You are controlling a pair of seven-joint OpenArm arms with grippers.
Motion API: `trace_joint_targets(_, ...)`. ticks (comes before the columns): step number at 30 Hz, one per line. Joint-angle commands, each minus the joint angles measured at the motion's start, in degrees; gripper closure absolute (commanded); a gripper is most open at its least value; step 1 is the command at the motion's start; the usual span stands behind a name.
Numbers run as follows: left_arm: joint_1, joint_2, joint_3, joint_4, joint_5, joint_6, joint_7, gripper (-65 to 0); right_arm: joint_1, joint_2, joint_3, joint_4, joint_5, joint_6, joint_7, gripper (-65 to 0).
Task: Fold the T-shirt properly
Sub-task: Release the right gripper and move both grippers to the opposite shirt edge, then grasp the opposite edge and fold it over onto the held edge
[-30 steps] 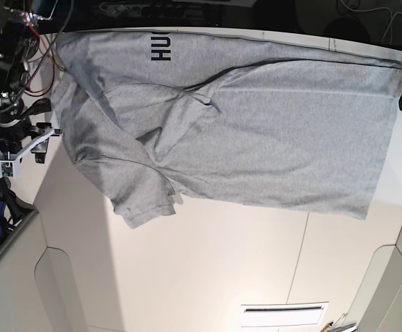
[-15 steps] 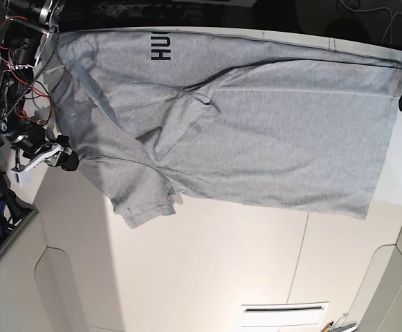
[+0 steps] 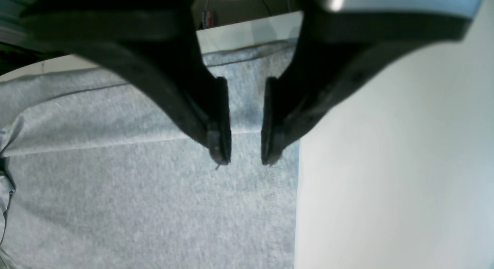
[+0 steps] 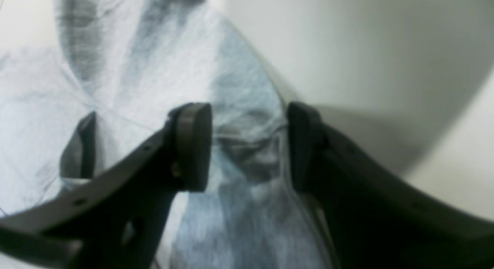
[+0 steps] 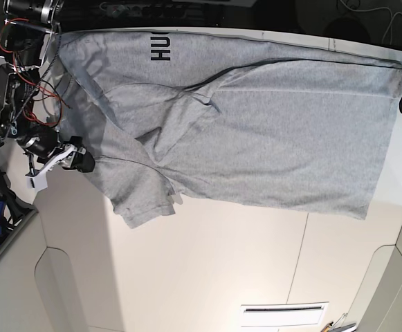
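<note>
Risk notes, taken from the near counter edge to the far one. Near half of the counter is bare. T-shirt lies spread across the far half, lettered part at the far edge, one sleeve flopped toward the near side, diagonal creases through the middle.

Right pincer is at the shirt's sleeve-side edge, jaws standing apart with bunched, ridged fabric between them; nothing clamped yet. Judgement: if it closes here it may take several layers, or only the top wrinkle, so a lift would drag the shirt askew rather than carry a clean edge.

Left pincer hovers over the hem corner near the far edge, jaws narrowly parted, no cloth visibly between them; whether the tips touch the fabric I cannot tell. Judgement: a close from slightly above would miss the hem, leaving that end unpinned; the fold would then skew, and existing creases would be pressed in.
</note>
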Motion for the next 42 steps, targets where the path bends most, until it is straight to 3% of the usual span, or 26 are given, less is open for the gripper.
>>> trace_joint_targets(1, 0.2, -1.0, -0.6, 0.8, -1.1, -0.5, -1.4, -17.2, 0.4, 0.6, -0.4, 0.2, -1.1, -0.2, -2.2, -26.5)
trace_joint_targets(5, -0.6, -1.0, -0.6, 0.8, -0.7, -0.5, -2.3, -17.3, 0.4, 0.6, -0.4, 0.2, -1.2, -0.3, -2.2, 0.0)
trace_joint_targets(9, -4.6, -1.0, -0.6, 0.8, 0.8, -0.2, -2.7, -17.4, 0.4, 0.6, -0.4, 0.2, -1.2, -0.3, -2.1, 0.0)
trace_joint_targets(12, -9.0, -1.0, -0.6, 0.7, 6.0, 0.0, -7.3, -19.9, 0.4, 0.6, -0.4, 0.2, -1.1, -0.3, -2.1, 0.0)
trace_joint_targets(18, -20.1, -3.5, 1.2, -3.6, 13.9, 7.3, -15.0, -19.9, 0.4, 0.6, -0.4, 0.2, -1.1, -0.3, -0.9, 0.0)
trace_joint_targets(21, -27.6, -5.8, 4.1, -11.5, 14.8, 9.6, -15.8, -19.9, 0.4, 0.6, -0.4, 0.2, -1.1, -0.3, -0.6, 0.0)
trace_joint_targets(26, -41.1, -7.4, 11.7, -30.1, 14.8, 9.7, -15.7, -20.3, 0.4, 0.6, -0.4, 0.2, -1.1, -0.3, -0.6, 0.0)
trace_joint_targets(30, -49.4, -7.3, 20.0, -43.4, 14.2, 9.7, -15.2, -29.8, 0.4, 0.6, -0.4, 0.2, -1.1, -0.3, -0.6, 0.0)
trace_joint_targets(34, -55.8, -7.0, 27.2, -53.0, 14.6, 9.7, -17.0, -30.8, 0.4, 0.6, -0.4, 0.2, -1.1, -0.3, -0.7, 0.0)
trace_joint_targets(42, -63.5, -5.1, 28.6, -68.2, 18.0, 11.4, -19.9, -30.8, 0.4, 0.6, -0.4, 0.2, -1.1, -0.3, -0.7, 0.0)
